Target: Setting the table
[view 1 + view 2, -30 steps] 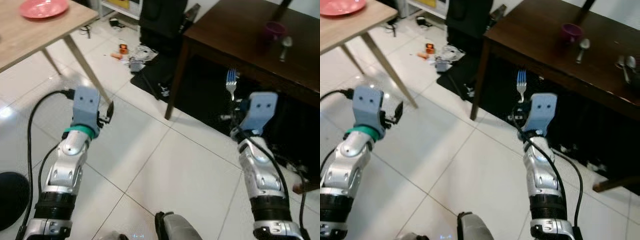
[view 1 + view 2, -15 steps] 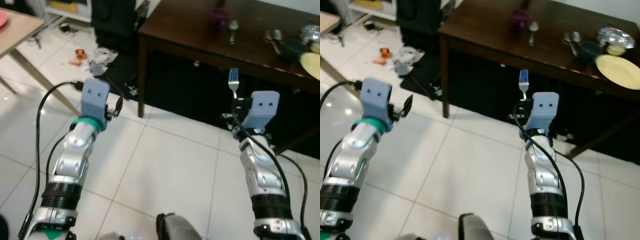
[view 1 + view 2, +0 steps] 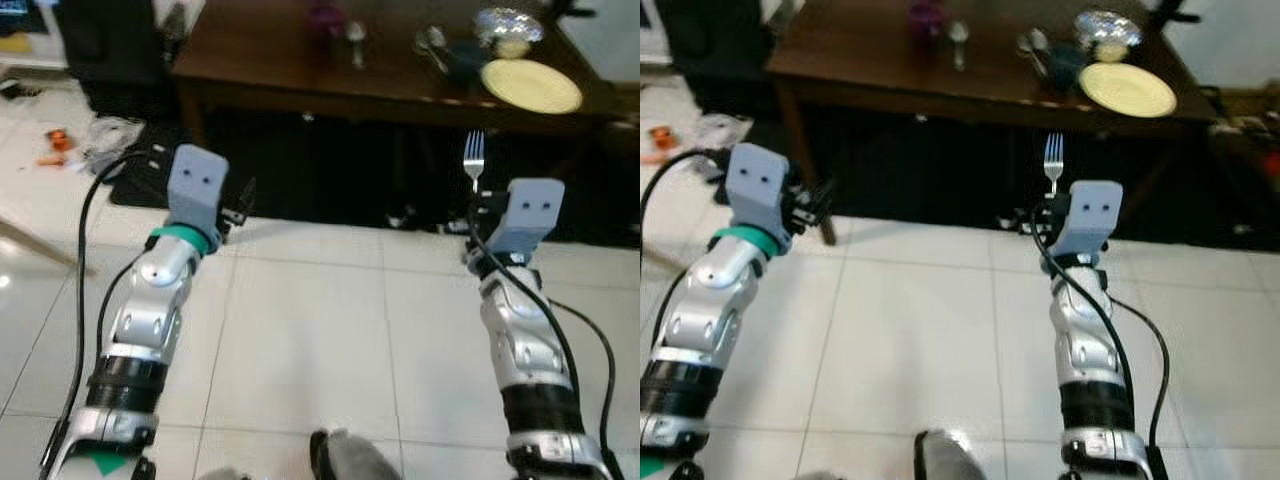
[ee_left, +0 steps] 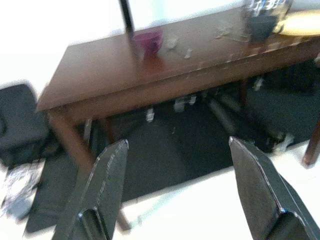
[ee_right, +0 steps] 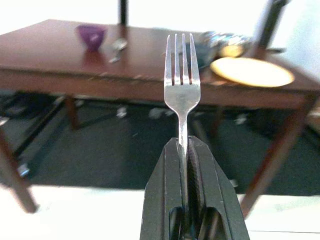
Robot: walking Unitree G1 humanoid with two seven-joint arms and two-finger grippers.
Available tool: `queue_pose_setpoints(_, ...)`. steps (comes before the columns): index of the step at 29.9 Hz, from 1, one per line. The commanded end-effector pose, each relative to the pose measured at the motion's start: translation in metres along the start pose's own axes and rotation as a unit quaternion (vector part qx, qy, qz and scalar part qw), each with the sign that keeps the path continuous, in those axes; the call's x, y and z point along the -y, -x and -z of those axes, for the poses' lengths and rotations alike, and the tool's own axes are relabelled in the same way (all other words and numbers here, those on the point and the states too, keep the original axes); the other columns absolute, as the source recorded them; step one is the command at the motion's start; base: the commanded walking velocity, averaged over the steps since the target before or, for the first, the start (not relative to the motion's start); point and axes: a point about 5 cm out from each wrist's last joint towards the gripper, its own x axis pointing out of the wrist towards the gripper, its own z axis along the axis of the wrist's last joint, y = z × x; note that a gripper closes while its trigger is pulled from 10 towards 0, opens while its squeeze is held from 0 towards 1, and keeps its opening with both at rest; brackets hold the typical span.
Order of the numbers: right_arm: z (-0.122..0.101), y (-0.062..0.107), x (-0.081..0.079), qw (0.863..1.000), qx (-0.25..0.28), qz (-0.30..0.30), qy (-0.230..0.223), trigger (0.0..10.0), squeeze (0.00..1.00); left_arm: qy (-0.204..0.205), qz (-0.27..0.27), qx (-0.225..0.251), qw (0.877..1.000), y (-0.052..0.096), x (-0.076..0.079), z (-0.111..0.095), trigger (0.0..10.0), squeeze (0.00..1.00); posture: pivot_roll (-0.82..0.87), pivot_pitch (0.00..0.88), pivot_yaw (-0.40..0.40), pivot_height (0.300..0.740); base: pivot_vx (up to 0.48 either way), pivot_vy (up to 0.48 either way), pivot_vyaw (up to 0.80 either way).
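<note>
Fork [image 5: 182, 85] — upright in right gripper [image 5: 186, 150]

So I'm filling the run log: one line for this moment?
right gripper: shut on fork, upright | left gripper: open | dark table ahead: yellow plate

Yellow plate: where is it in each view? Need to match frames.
Left eye: yellow plate upper right, on the dark table.
Right eye: upper right of centre.
Left wrist: sliver at top-right corner.
Right wrist: right of the fork tines.
Shared landmark: purple cup.
</note>
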Motion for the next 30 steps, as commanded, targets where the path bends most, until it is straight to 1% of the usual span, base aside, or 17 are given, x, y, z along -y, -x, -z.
queue_pose_setpoints(1,0.005,0.002,0.000,1.000,-0.006,0.006,-0.008,10.0,0.00,-0.003,-0.003,-0.015,1.000,0.003,0.000,0.008,10.0,0.00,0.06,0.018,0.006,0.740,0.000,0.000,-0.80)
queue_pose_setpoints(3,0.005,0.002,0.000,1.000,-0.005,0.007,-0.007,10.0,0.00,-0.005,-0.007,-0.013,1.000,0.002,-0.001,0.007,10.0,0.00,0.06,0.016,0.006,0.740,0.000,0.000,0.00)
queue_pose_setpoints(4,0.003,0.001,-0.001,1.000,-0.001,0.007,-0.007,10.0,0.00,-0.015,-0.019,-0.013,1.000,0.000,-0.003,0.006,10.0,0.00,0.06,0.015,0.007,0.740,0.334,0.000,0.00)
queue_pose_setpoints(6,0.003,0.001,-0.001,1.000,-0.001,0.007,-0.007,10.0,0.00,-0.015,-0.019,-0.013,1.000,0.000,-0.003,0.006,10.0,0.00,0.06,0.015,0.007,0.740,0.334,0.000,0.00)
queue_pose_setpoints(8,-0.001,-0.001,-0.004,1.000,0.010,0.003,-0.010,10.0,0.00,-0.022,-0.042,-0.009,0.999,-0.002,-0.007,0.004,10.0,0.00,0.06,0.010,0.007,0.740,0.426,0.000,0.00)
queue_pose_setpoints(10,-0.003,-0.003,-0.006,1.000,0.015,0.001,-0.012,10.0,0.00,-0.025,-0.048,-0.007,0.999,-0.003,-0.008,0.003,10.0,0.00,0.06,0.007,0.008,0.740,0.424,0.000,0.00)
queue_pose_setpoints(30,-0.005,-0.008,-0.009,1.000,0.022,0.002,-0.015,10.0,0.00,-0.041,-0.052,0.007,0.998,-0.008,-0.008,-0.003,10.0,0.00,0.07,0.000,0.014,0.740,0.427,0.000,0.00)
